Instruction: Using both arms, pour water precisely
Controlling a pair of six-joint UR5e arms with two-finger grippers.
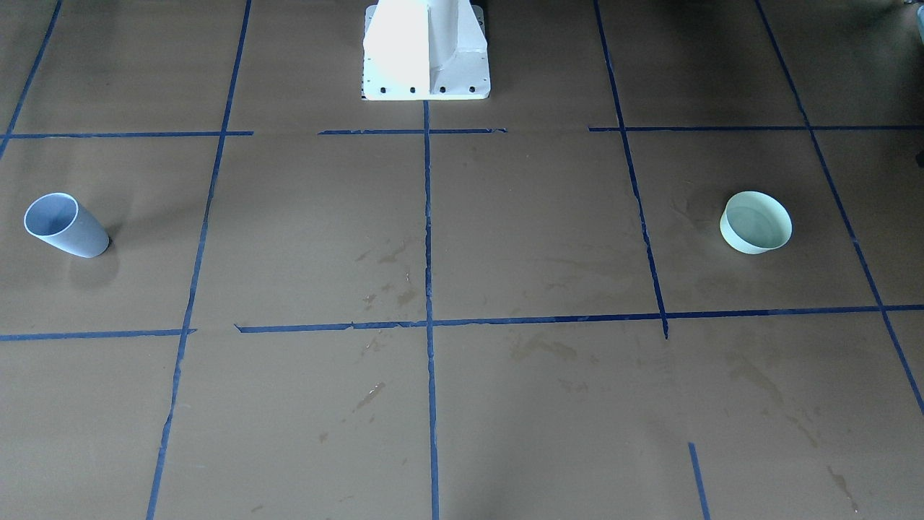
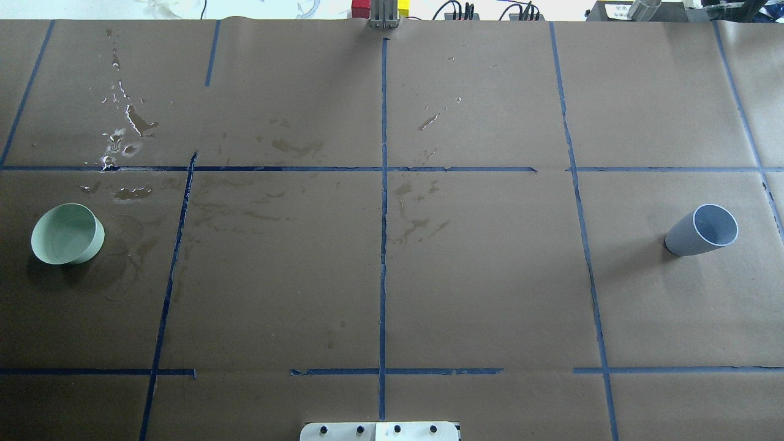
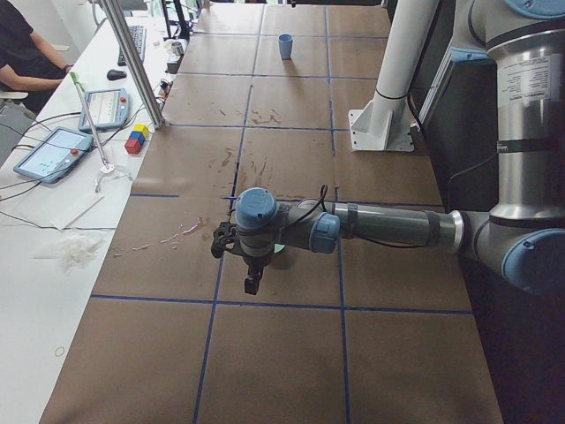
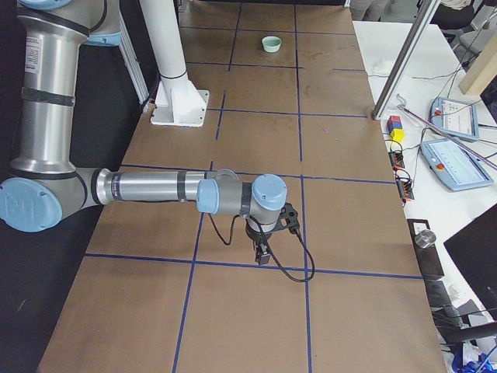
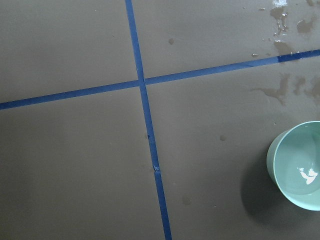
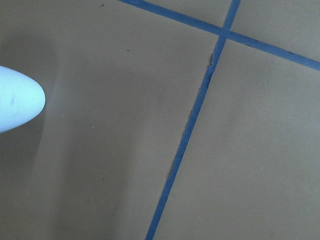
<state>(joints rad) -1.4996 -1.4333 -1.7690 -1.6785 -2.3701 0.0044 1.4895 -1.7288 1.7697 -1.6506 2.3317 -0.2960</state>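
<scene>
A pale green bowl (image 2: 66, 234) stands on the brown paper at the robot's left; it also shows in the front view (image 1: 756, 222), far off in the right side view (image 4: 271, 43), and with a little water in the left wrist view (image 5: 297, 165). A blue-grey cup (image 2: 702, 230) stands upright at the robot's right, also in the front view (image 1: 65, 225) and the right wrist view (image 6: 17, 102). The left gripper (image 3: 252, 284) hangs above the table near the bowl. The right gripper (image 4: 262, 255) hangs near the cup's side. I cannot tell whether either is open.
The white pedestal (image 1: 426, 50) stands at the table's middle on the robot's side. Wet patches (image 2: 122, 135) lie beyond the bowl. Blue tape lines grid the paper. A side bench holds tablets (image 3: 53, 150) and coloured blocks (image 3: 137, 139); a person (image 3: 26, 53) sits there.
</scene>
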